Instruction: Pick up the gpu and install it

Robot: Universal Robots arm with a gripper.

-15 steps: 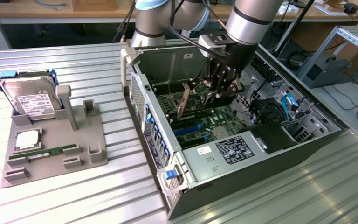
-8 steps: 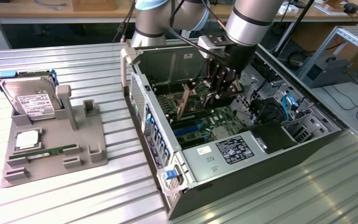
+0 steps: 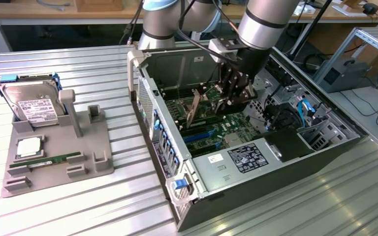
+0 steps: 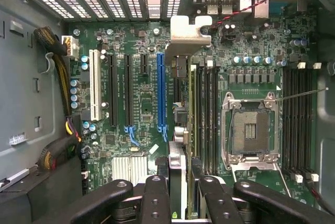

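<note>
Ribbed metal table, open computer case, jaws narrowed, pinching the gpu upright over the motherboard

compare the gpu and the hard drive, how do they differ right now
Place: the gpu hangs inside the computer case over the motherboard; the hard drive sits outside in the grey holder.
Grip: the gripper holds the gpu; the hard drive is untouched.
Look: the gpu is a thin card with a silver bracket; the hard drive is thicker and white-labelled.
Both are rectangular.
</note>
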